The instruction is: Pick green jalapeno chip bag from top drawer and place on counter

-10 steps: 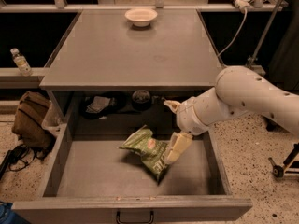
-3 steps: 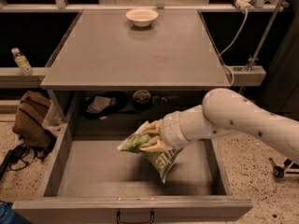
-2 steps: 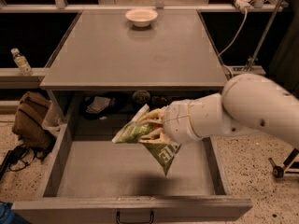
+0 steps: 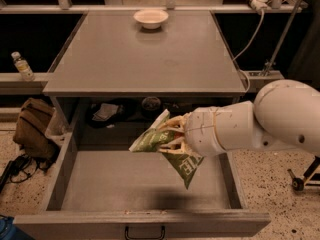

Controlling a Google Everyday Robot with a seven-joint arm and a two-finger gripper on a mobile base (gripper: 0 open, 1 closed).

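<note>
I've got the bag (image 4: 150, 140) off the drawer (image 4: 125, 186) floor: a second ago it hung lower, and now it rides clear of the floor, over the drawer's right half and just below the tabletop's (image 4: 145, 59) front edge. The gripper (image 4: 171, 133) is clamped on its upper part, as far as I can tell. So the pick looks done, and the lift over that edge remains. A bowl (image 4: 151, 18) sits near the tabletop's back edge. A bottle (image 4: 22, 66) and a backpack (image 4: 32, 129) lie off its left edge.

Soft overhead light, dark edges.
My gripper (image 4: 167, 135), closed on the green jalapeno chip bag (image 4: 186, 165) over the top drawer (image 4: 110, 184), casts a soft shadow on its floor; the desk (image 4: 145, 59) is evenly lit.
</note>
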